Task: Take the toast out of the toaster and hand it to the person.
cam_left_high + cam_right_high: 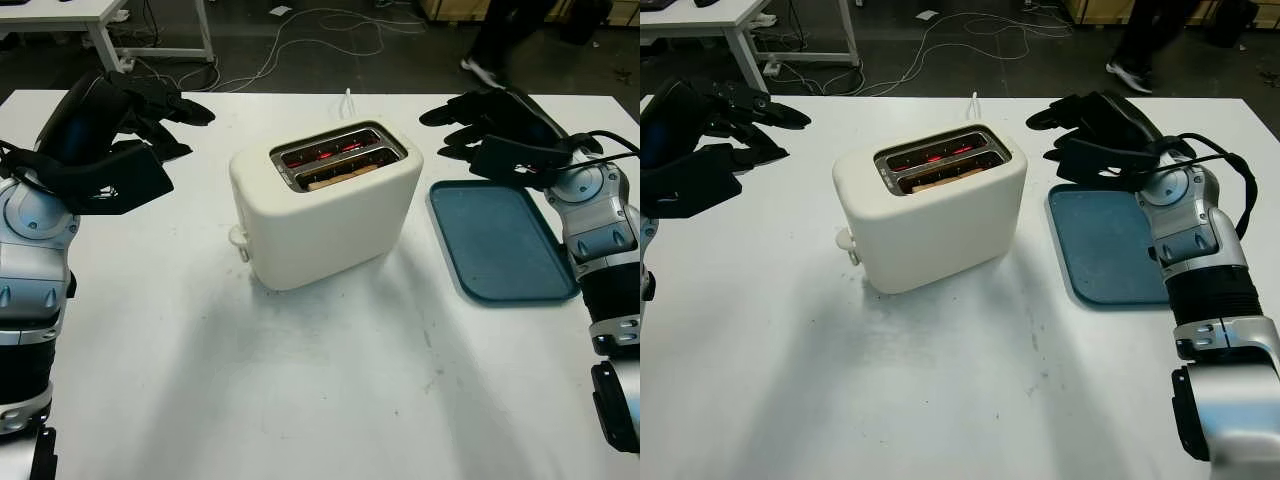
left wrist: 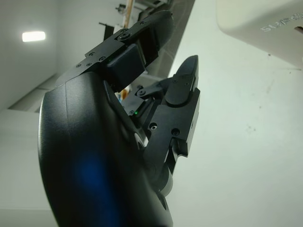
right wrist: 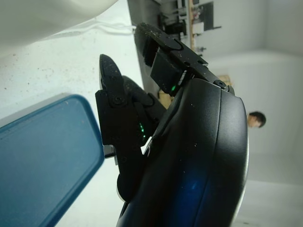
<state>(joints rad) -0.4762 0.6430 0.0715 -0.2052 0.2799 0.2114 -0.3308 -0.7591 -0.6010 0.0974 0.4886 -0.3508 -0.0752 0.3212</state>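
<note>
A cream toaster [image 1: 325, 210] stands mid-table with its two slots glowing red inside. A slice of toast [image 1: 338, 176] sits low in the nearer slot, its top edge just showing. My left hand [image 1: 165, 120] is open, raised above the table to the left of the toaster. My right hand [image 1: 462, 120] is open too, hovering to the toaster's right over the far end of the blue tray [image 1: 500, 245]. Neither hand touches the toaster. A person's legs [image 1: 500, 40] stand on the floor beyond the table's far edge.
The blue tray lies flat right of the toaster. The toaster's white cord [image 1: 349, 100] runs off the far table edge. Cables [image 1: 300, 40] lie on the floor, and a white table leg [image 1: 105, 45] stands at the far left.
</note>
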